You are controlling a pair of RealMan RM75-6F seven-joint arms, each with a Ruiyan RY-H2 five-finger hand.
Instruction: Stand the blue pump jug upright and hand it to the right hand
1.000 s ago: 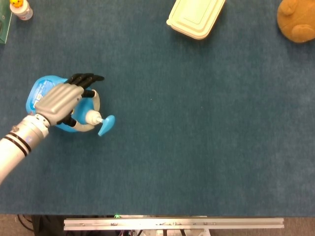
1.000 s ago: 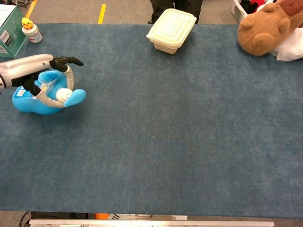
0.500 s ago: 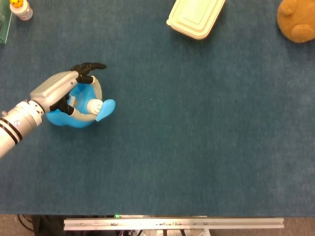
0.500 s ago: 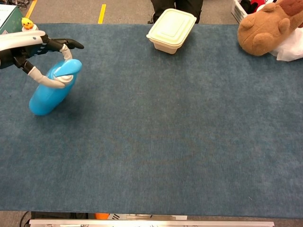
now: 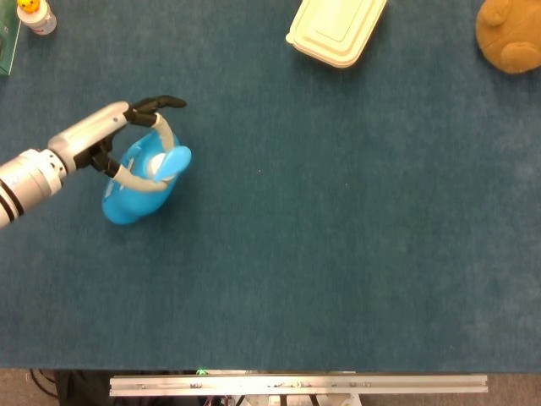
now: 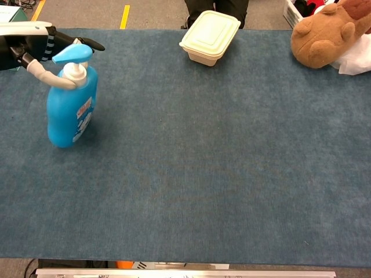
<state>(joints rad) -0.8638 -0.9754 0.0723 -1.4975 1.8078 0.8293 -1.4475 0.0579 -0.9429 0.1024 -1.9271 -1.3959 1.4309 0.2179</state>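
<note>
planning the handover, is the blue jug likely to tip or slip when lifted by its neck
Probably tippy: the jug is tall and narrow, and the left hand holds only its neck. The smooth plastic may slip. Weight can't be judged.

The jug (image 6: 71, 113) is smooth, glossy blue plastic (with a paper-like label); the desk (image 6: 220, 162) wears matt, felt-like blue cloth.

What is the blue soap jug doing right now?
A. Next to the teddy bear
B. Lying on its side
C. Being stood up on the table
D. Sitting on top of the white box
C: in the chest view the blue pump jug is still tilted, being stood up on the table, pump on top, with the left hand holding it at the neck.
</note>
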